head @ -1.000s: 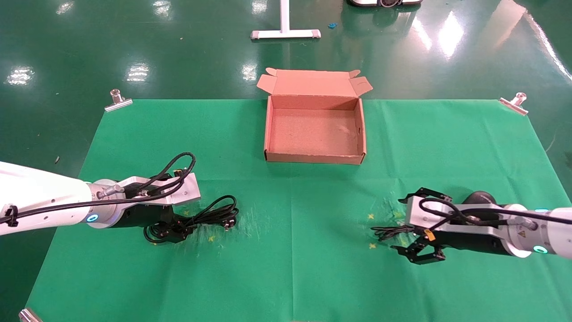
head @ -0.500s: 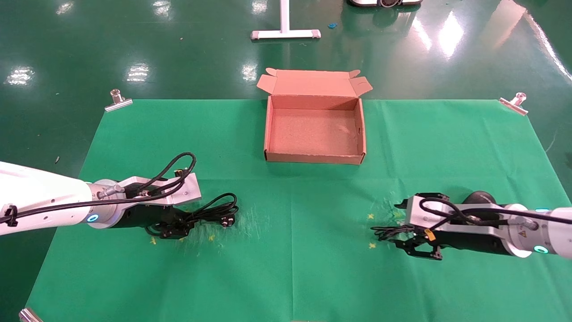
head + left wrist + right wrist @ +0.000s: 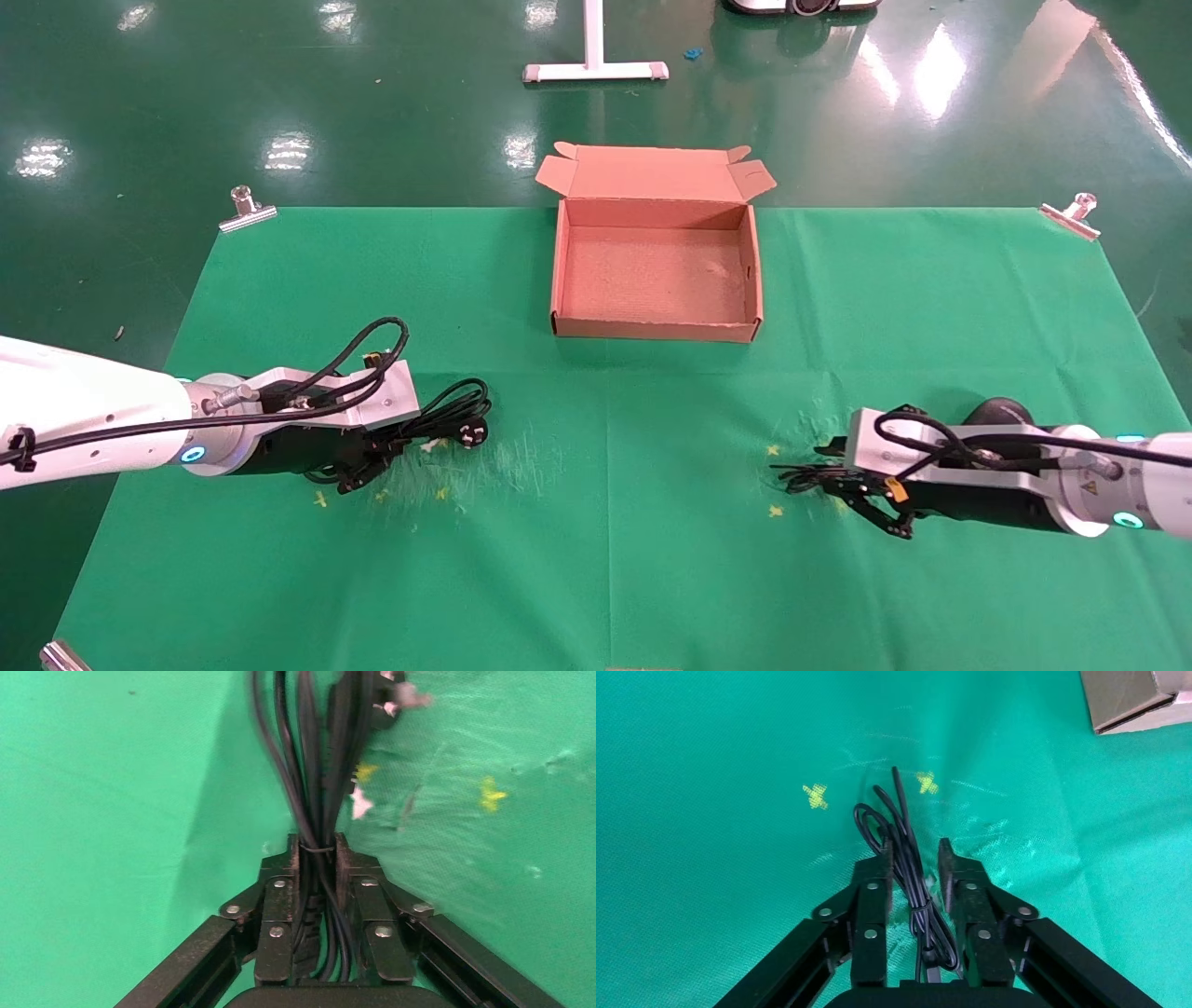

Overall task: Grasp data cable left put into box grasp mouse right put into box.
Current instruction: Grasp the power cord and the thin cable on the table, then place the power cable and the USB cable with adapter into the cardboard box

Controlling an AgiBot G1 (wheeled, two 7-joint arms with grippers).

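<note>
The thick black data cable lies at the left of the green cloth, its plug toward the middle. My left gripper is shut on one end of the bundle; the left wrist view shows the strands pinched between the pads at the gripper. My right gripper sits low on the cloth, its jaws narrowed around the mouse's thin cord, with a small gap left on one side. A black rounded shape behind the right wrist looks like the mouse. The open brown box stands empty at centre back.
Yellow marks dot the cloth near both grippers. Metal clips hold the cloth's back corners. A box corner shows in the right wrist view. A white stand foot is on the floor beyond.
The left gripper closed on the data cable and swung its plug end a little toward the back. The right gripper's wide jaws narrowed around the mouse's cord.
</note>
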